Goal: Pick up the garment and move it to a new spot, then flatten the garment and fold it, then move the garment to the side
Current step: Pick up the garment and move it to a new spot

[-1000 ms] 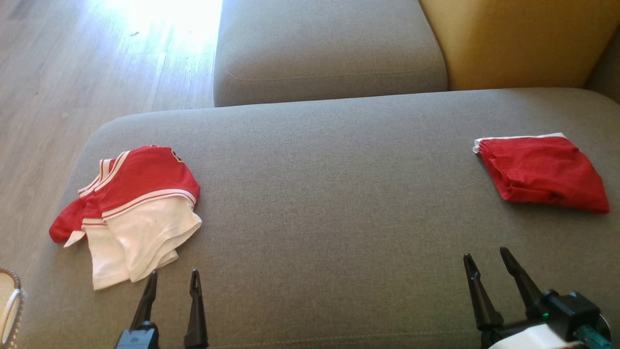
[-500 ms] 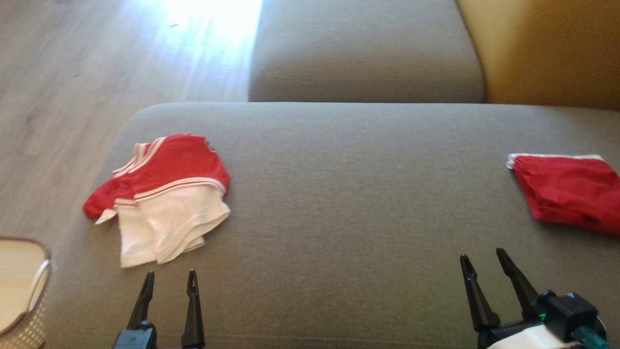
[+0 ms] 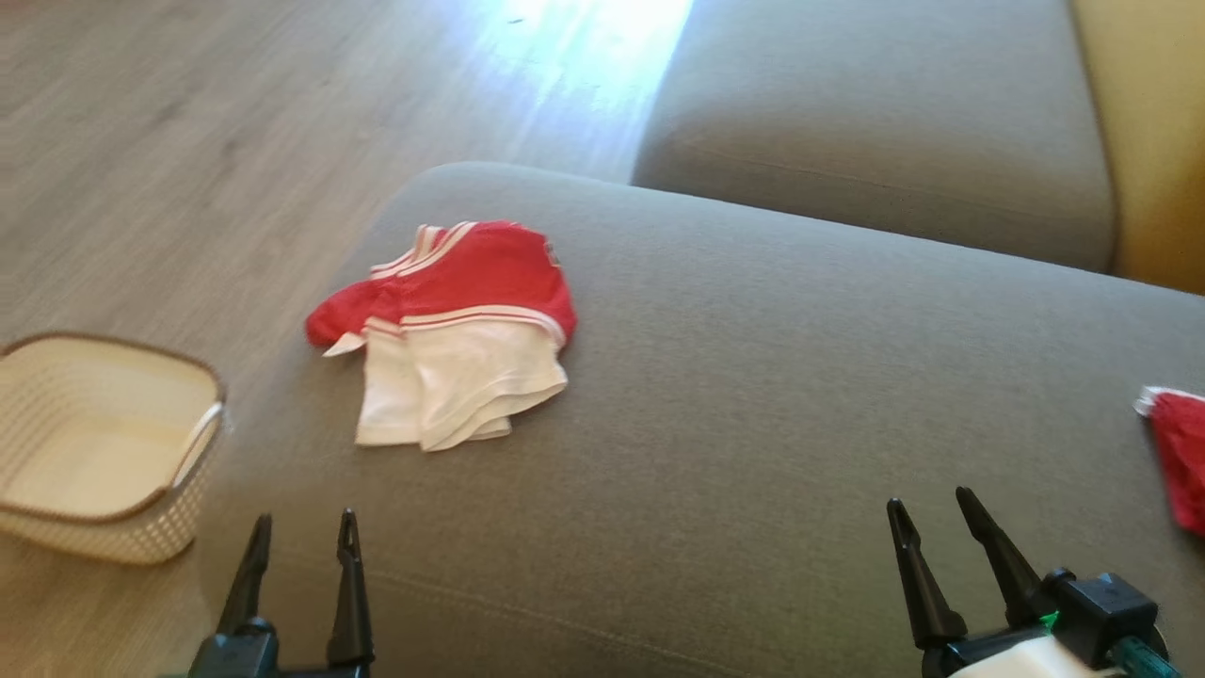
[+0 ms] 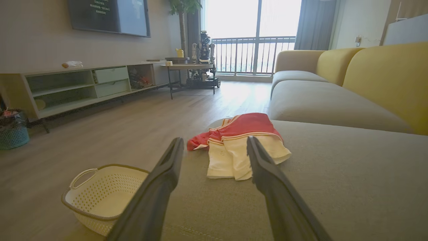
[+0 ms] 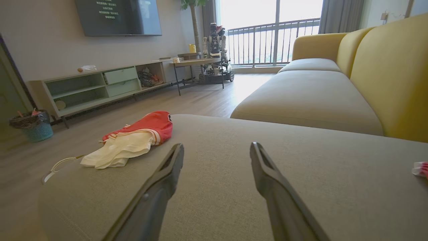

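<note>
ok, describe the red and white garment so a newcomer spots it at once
Start at the broad grey fabric sofa cushion, at its rounded left end beside the white perforated plastic basket on the floor. The crumpled red and white garment lies there: red with white stripes above, white below, unlike the mostly red cloth at the right edge.

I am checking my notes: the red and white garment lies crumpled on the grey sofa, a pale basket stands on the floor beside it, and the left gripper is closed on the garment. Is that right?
Not quite. The left gripper is open and apart from the garment, not closed on it, as the head view shows. The rest stands.
</note>
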